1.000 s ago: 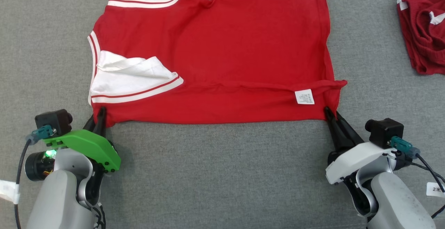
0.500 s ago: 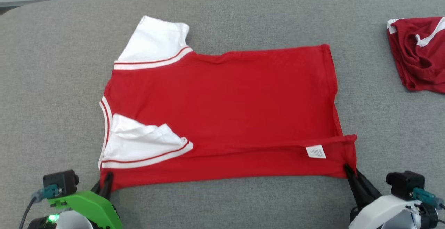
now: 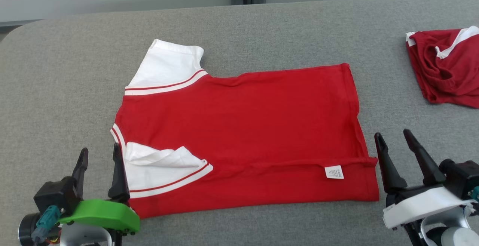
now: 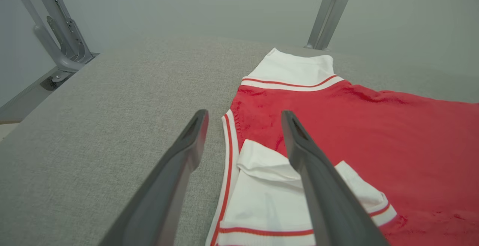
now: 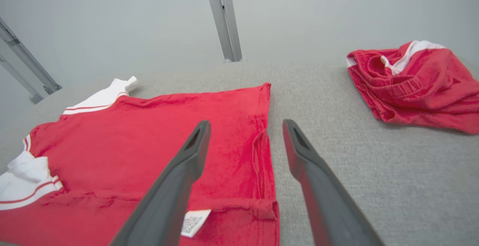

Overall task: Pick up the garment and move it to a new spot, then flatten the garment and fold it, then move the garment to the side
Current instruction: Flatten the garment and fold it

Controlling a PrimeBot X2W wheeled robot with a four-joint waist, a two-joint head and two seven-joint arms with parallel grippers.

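Observation:
A red T-shirt (image 3: 254,126) with white sleeves lies spread on the grey table, its near edge folded over with a white label (image 3: 334,172) showing. One white sleeve (image 3: 164,165) is tucked onto the body at the near left; the other (image 3: 168,64) sticks out at the far left. My left gripper (image 3: 100,152) stands open just off the shirt's near left corner, holding nothing. My right gripper (image 3: 393,137) stands open just right of the near right corner. In the left wrist view the shirt (image 4: 374,134) lies beyond the fingers (image 4: 189,141); the right wrist view shows its hem (image 5: 262,134).
A second red garment (image 3: 445,66) lies crumpled at the far right of the table, also in the right wrist view (image 5: 415,85). The grey table surface (image 3: 60,89) extends left of the shirt. Metal frame posts (image 5: 224,18) stand behind the table's far edge.
Both grippers let go of the shirt's near corners and opened, lifting off it. The head camera tilted up, so the whole scene sits lower in the picture.

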